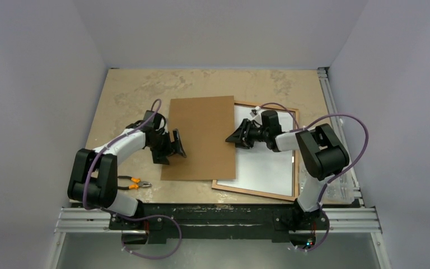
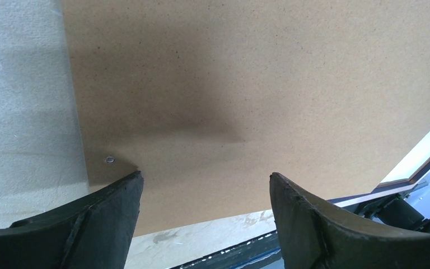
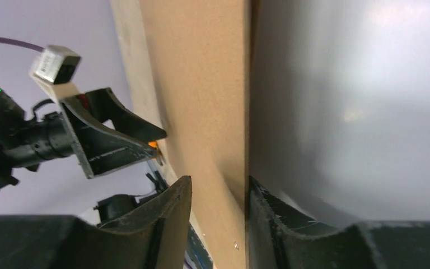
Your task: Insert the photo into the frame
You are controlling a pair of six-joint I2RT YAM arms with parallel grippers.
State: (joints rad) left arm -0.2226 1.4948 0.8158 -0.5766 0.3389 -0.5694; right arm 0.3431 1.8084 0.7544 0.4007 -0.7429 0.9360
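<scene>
The right fingers (image 3: 280, 230) are closing on the backing board (image 1: 201, 137) at its right edge, which overlaps the back-up frame (image 1: 257, 191). The photo (image 1: 263, 168), seemingly face-down and white, already lies inside. The left fingers (image 2: 106, 218) hover wide at the board's left edge. The next move is probably to slide the board squarely over the frame.

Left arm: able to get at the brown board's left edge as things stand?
Probably yes. The left gripper is open right over the board near its left edge, with nothing between them. The right gripper is at the opposite edge, out of the way.
</scene>
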